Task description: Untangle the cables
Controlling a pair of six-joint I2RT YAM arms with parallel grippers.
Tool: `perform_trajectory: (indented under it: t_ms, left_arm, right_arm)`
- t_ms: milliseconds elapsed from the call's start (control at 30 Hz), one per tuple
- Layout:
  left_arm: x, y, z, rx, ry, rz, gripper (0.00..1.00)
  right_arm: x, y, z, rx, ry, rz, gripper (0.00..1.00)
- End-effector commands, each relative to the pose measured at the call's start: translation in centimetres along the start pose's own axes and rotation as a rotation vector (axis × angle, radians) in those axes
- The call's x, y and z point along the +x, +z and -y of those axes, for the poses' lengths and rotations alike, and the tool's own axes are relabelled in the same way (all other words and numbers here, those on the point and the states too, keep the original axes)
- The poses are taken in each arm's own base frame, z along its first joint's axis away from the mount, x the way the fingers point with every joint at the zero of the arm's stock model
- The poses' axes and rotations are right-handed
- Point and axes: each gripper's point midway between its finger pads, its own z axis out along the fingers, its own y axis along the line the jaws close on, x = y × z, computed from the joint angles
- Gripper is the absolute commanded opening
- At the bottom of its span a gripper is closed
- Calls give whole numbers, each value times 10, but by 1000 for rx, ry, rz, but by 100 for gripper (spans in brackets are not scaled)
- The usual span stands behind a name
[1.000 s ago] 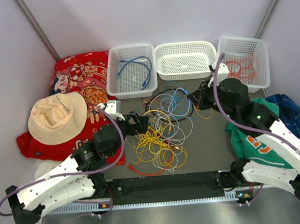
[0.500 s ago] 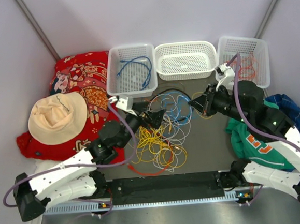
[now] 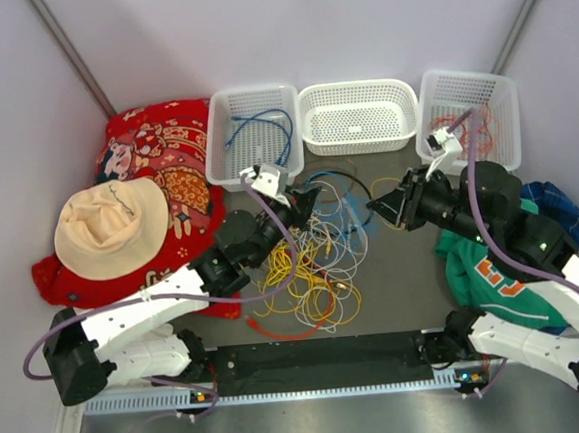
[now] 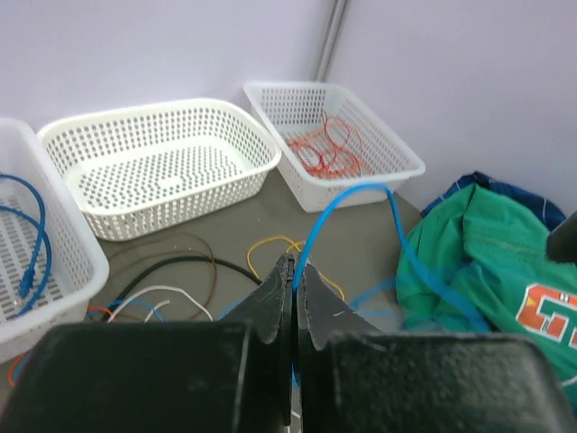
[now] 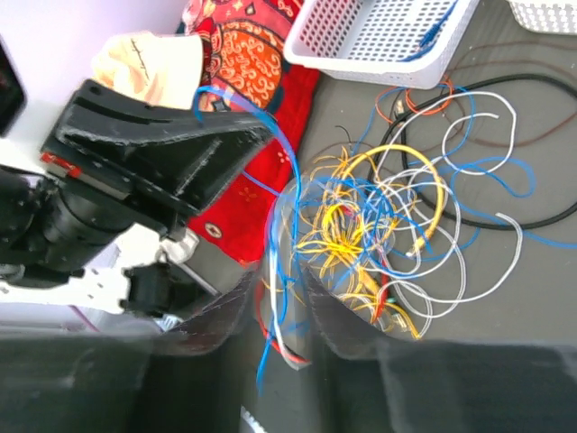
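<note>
The cables (image 3: 308, 265) lie in a tangled heap of yellow, white, blue, red-orange and black loops at mid-table, also in the right wrist view (image 5: 388, 225). My left gripper (image 3: 303, 200) hangs above the heap's far edge, shut on a blue cable (image 4: 361, 189) that rises from its tips (image 4: 295, 266) and arcs right. My right gripper (image 3: 379, 207) faces it from the right. Its jaws (image 5: 281, 289) stand apart. The blue cable (image 5: 275, 225) and a white one hang loosely through the gap, gripped by neither finger.
Three white baskets line the back: left (image 3: 227, 166) holds a blue cable, middle (image 3: 359, 143) is bare, right (image 3: 505, 149) holds red-orange cables. A red cloth (image 3: 159, 147) and straw hat (image 3: 110, 226) lie left; a green jersey (image 3: 485, 281) and blue cloth (image 3: 560, 215) lie right.
My left arm reached forward and right over the heap and its jaws closed on the blue cable. My right gripper's jaws, shut before, have parted, and it has shifted slightly nearer.
</note>
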Motion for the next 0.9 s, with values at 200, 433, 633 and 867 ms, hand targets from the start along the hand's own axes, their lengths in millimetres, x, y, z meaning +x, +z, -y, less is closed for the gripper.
perform_trajectory:
  t_ms: [200, 433, 633, 867]
  left_arm:
    - [-164, 0, 16, -48, -42, 169, 0]
    - [-205, 8, 48, 43, -77, 104, 0]
    - [-220, 11, 51, 42, -86, 114, 0]
    - [-205, 17, 37, -32, -38, 73, 0]
  right_arm:
    - [-5, -12, 9, 41, 3, 66, 61]
    - [0, 2, 7, -10, 17, 88, 60]
    - [-2, 19, -1, -63, -4, 101, 60]
    - [-10, 24, 15, 36, 12, 140, 60]
